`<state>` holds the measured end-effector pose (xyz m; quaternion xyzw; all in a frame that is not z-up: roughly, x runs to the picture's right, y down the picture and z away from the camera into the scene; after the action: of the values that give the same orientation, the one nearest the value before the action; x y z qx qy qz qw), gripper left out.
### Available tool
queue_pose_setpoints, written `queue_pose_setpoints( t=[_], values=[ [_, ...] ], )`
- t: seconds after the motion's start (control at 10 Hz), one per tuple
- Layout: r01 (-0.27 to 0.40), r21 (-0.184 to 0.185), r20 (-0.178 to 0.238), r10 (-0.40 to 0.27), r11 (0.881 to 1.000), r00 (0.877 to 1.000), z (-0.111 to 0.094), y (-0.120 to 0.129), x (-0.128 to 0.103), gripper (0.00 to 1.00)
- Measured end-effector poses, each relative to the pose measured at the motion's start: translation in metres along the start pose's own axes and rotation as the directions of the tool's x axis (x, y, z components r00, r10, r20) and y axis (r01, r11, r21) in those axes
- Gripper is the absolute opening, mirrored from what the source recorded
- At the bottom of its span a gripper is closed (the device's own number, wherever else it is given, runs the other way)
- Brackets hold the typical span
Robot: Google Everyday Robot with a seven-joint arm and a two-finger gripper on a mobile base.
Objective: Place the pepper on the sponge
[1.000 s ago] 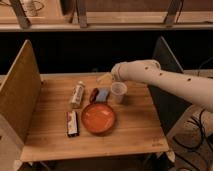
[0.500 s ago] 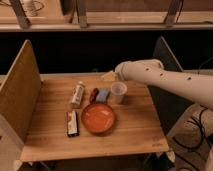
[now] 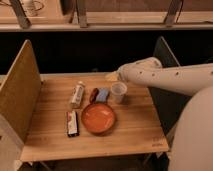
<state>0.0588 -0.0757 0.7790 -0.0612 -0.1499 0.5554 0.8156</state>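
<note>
Pepper [image 3: 94, 94] lies mid-table just beside the sponge [image 3: 103, 94], not on it, with its long axis running roughly from far edge to near edge. Gripper [image 3: 112, 76] hovers by the far edge, beyond the sponge; its grip state cannot be told.

The light wooden plank tabletop [image 3: 45, 137] is flanked by a tan upright board [image 3: 20, 95] at left and a dark grey panel [image 3: 167, 55] at right. Behind lies a dark recess [image 3: 75, 55] beneath a pale ledge [image 3: 125, 22]. Lighting is dim and warm. The gripper [image 3: 112, 76] hangs over the tabletop's far edge.
</note>
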Motion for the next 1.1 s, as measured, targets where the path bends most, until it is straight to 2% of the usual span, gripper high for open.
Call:
queue_pose_setpoints(
  t=[0.2,0.4,0.5,0.9,1.1],
  values=[
    [0.005,-0.032,-0.059,-0.007,0.999,0.998,0.014,0.036,0.007,0.80],
    [0.048,-0.121,-0.124,-0.063,0.991,0.990,0.035,0.105,0.009,0.80],
    [0.059,-0.146,-0.136,-0.079,0.987,0.988,0.040,0.122,0.009,0.80],
    [0.062,-0.151,-0.139,-0.083,0.987,0.987,0.041,0.124,0.010,0.80],
    [0.047,-0.154,-0.135,-0.068,0.987,0.989,0.052,0.116,0.011,0.80]
  ],
)
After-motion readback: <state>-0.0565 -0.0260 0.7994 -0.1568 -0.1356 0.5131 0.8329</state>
